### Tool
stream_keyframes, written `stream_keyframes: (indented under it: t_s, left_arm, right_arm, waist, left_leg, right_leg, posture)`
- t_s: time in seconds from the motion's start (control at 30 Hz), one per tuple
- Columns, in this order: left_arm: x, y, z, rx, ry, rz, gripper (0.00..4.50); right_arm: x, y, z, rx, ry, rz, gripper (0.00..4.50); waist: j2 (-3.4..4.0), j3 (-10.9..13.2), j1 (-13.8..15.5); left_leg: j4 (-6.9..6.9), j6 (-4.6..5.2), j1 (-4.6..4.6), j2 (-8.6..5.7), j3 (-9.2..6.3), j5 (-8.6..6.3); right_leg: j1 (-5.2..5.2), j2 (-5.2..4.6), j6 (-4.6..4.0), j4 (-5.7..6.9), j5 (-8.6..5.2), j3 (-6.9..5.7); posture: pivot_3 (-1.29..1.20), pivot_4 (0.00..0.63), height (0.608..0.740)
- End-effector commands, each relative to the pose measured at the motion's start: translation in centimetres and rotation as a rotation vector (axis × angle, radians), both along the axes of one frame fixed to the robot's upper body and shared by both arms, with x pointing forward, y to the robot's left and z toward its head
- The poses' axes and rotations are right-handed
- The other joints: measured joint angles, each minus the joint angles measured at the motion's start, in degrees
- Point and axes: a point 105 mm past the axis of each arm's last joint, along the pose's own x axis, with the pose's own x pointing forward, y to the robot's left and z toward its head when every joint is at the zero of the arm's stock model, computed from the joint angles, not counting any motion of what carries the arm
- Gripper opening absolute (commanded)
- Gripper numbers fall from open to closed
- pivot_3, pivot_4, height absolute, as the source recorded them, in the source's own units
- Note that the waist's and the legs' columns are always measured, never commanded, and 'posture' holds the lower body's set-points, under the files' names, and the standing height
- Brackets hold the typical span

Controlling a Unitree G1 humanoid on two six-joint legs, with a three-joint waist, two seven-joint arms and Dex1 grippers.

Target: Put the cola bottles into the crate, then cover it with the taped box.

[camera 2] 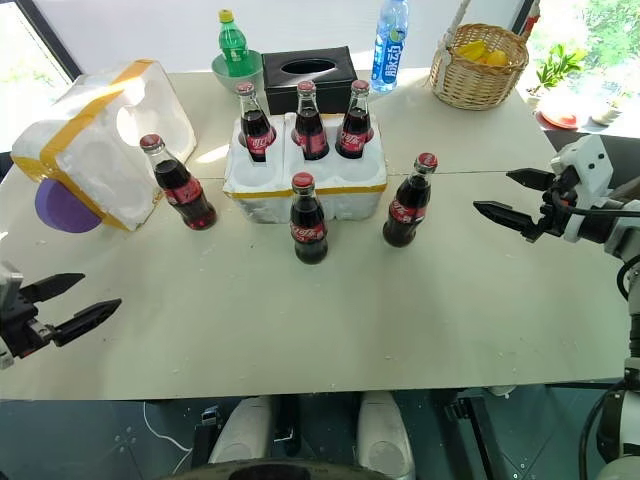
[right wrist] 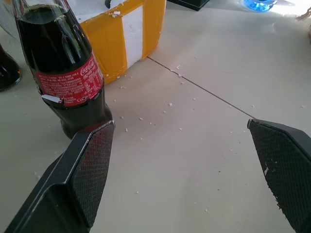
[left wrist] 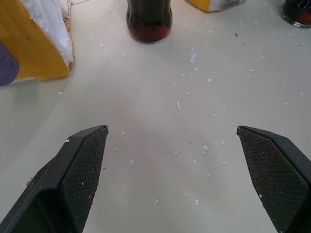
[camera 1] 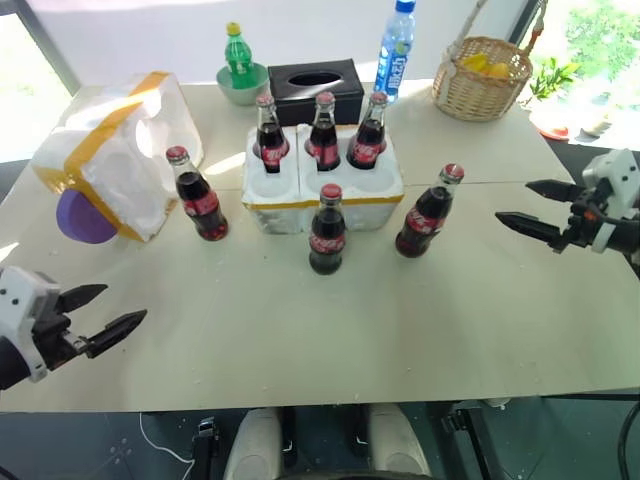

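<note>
The crate [camera 1: 375, 190], a low white foam tray with a yellow band, stands mid-table with three cola bottles [camera 1: 323, 132] in its back row. Three more stand on the table: one to its left [camera 1: 200, 195], one in front [camera 1: 327, 230], one to its right [camera 1: 428, 212]. The taped box [camera 1: 110, 150] lies on its side at the far left, purple handle [camera 1: 85, 218] facing me. My left gripper [camera 1: 125, 303] hovers open near the table's front left, empty. My right gripper [camera 1: 512, 200] is open and empty, right of the right-hand bottle [right wrist: 63, 68].
Behind the crate are a green soda bottle [camera 1: 237, 55] in a green bowl, a black tissue box [camera 1: 315, 88] and a blue-labelled water bottle [camera 1: 396, 50]. A wicker basket [camera 1: 483, 75] sits at the back right. Foam crumbs dot the tabletop [left wrist: 194, 58].
</note>
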Motion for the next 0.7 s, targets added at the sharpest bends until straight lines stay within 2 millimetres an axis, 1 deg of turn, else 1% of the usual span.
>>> stream_keyframes:
  t_s: [0.03, 0.4, 0.53, 0.67, 0.7]
  left_arm:
    - [0.0, -0.1, 0.9, 0.021, -0.039, -0.006, 4.45]
    - [0.0, -0.2, 0.5, 0.016, -0.022, -0.002, 4.45]
    - [0.1, -0.7, 0.7, -0.013, -0.024, -0.018, 4.45]
    - [1.1, -1.8, 1.7, -0.031, -0.088, -0.02, 4.45]
    - [1.8, -2.2, 2.1, -0.046, -0.118, -0.012, 4.45]
  right_arm:
    - [0.0, 0.0, 1.1, -0.01, -0.047, 0.001, 4.5]
    - [-0.1, -0.1, 0.8, -0.009, -0.046, -0.004, 4.5]
    - [-0.1, -0.1, 0.5, 0.022, -0.016, -0.004, 4.5]
    - [-0.4, 0.0, 0.6, 0.008, -0.011, 0.005, 4.5]
    - [-0.6, 0.2, 1.4, 0.038, -0.012, 0.021, 4.5]
  waist:
    - [0.0, 0.0, 0.0]
    - [0.0, 0.0, 0.0]
    - [0.0, 0.0, 0.0]
    - [0.01, 0.0, 0.2]
    - [0.01, 0.0, 0.2]
  left_leg:
    - [0.0, 0.0, 0.0, 0.0, 0.0, 0.0]
    - [0.0, -0.02, 0.0, 0.0, 0.0, 0.0]
    - [0.0, -0.02, 0.0, 0.0, 0.0, 0.01]
    - [0.0, -0.02, 0.0, -0.01, 0.0, 0.01]
    - [0.0, -0.03, 0.0, -0.01, 0.0, 0.02]
  right_leg:
    - [0.0, 0.0, 0.0, 0.0, 0.0, 0.0]
    - [0.0, -0.01, -0.01, 0.01, 0.01, 0.0]
    - [0.01, -0.01, -0.01, 0.01, 0.01, 0.0]
    - [0.03, -0.02, -0.01, 0.01, 0.01, 0.0]
    - [0.03, -0.03, -0.01, 0.01, 0.01, 0.0]
  posture:
    - [0.0, 0.15, 0.74]
    - [0.0, 0.15, 0.74]
    - [0.0, 0.15, 0.74]
    - [0.0, 0.15, 0.74]
    - [0.0, 0.15, 0.74]
